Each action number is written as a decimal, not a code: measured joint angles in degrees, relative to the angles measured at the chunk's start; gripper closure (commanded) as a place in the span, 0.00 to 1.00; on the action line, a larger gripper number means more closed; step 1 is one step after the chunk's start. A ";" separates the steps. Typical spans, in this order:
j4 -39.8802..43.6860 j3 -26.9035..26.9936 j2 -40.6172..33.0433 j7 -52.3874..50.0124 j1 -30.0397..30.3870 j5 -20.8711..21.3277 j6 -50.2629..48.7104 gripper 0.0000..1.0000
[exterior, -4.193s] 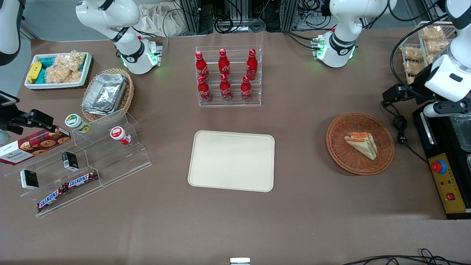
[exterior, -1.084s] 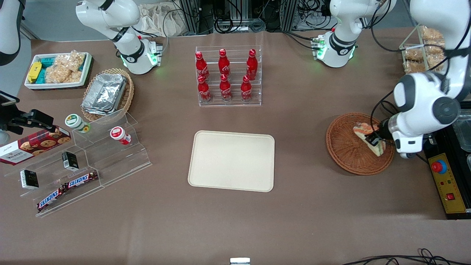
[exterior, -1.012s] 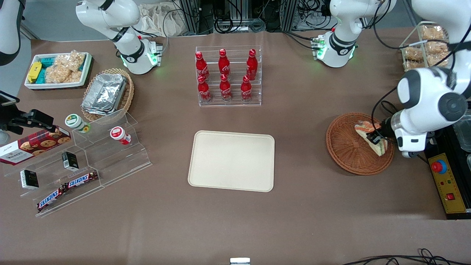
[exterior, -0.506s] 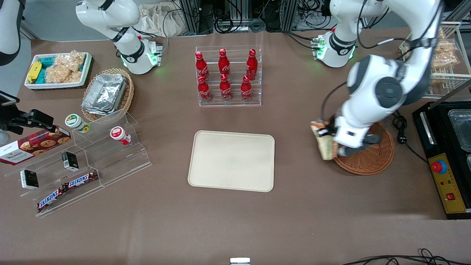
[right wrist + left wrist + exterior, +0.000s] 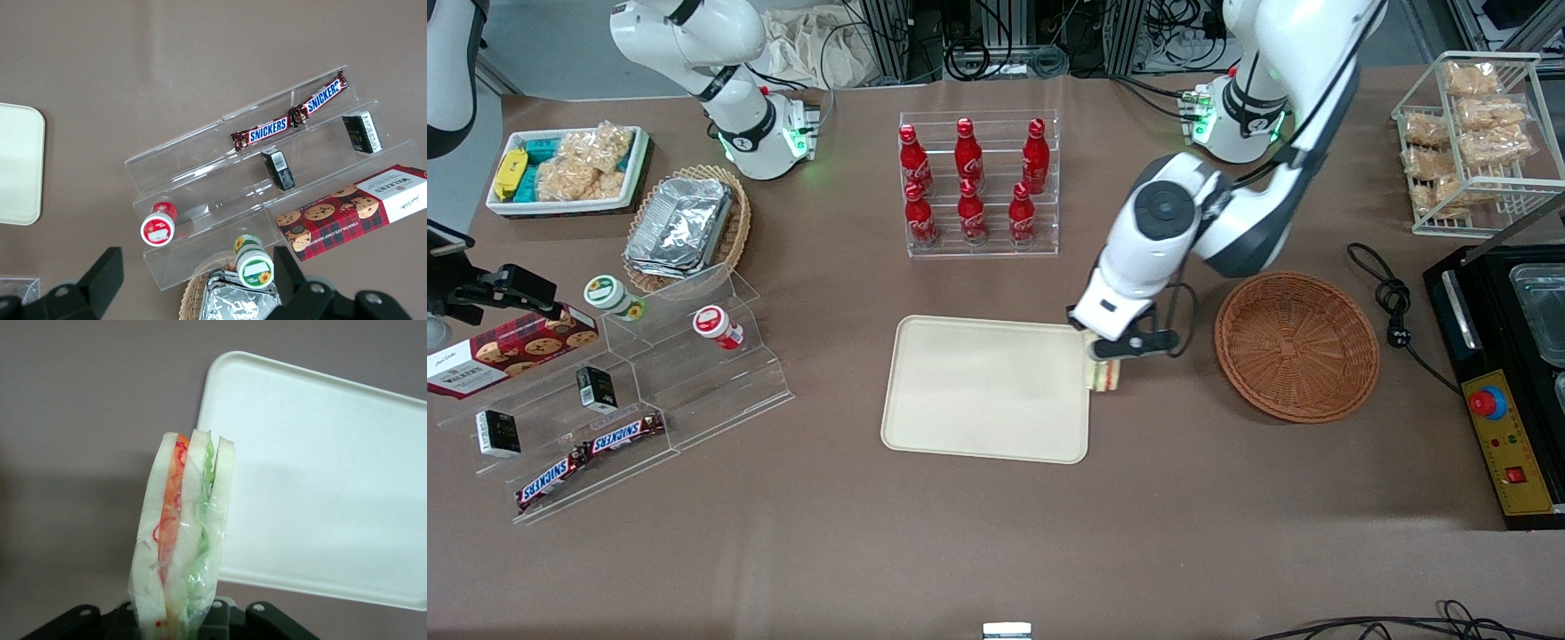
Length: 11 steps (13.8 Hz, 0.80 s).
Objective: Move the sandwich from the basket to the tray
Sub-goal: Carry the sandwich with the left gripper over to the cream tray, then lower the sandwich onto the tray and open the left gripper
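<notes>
**Sandwich carried from basket to tray edge**

The gripper (image 5: 1104, 356) is clamped on the sandwich (image 5: 1104, 376), holding it in the air over the edge of the tray (image 5: 983, 391) that faces the basket (image 5: 1296, 345). Half a second ago the sandwich hung above the basket's rim; four seconds ago it lay inside the basket. The basket now holds nothing. In the wrist view the sandwich (image 5: 181, 540) stands on edge, orange and green layers showing, beside a corner of the tray (image 5: 320, 487). The tray has not moved.
</notes>
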 measured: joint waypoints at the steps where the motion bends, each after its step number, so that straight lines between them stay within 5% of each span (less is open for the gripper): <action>1: 0.06 0.02 2.20 -0.06 -0.53 2.12 2.77 1.00; 4: 1.96 0.03 8.50 -0.06 -1.03 5.54 6.83 1.00; 5: 3.25 0.04 10.30 -0.04 -1.15 5.91 6.93 0.84; 6: 4.48 0.06 11.80 0.02 -1.22 6.74 6.98 0.49; 9: 6.61 0.31 14.71 -0.12 -1.22 9.75 8.59 0.01; 11: 7.17 0.37 14.83 -1.65 -1.21 10.01 9.23 0.01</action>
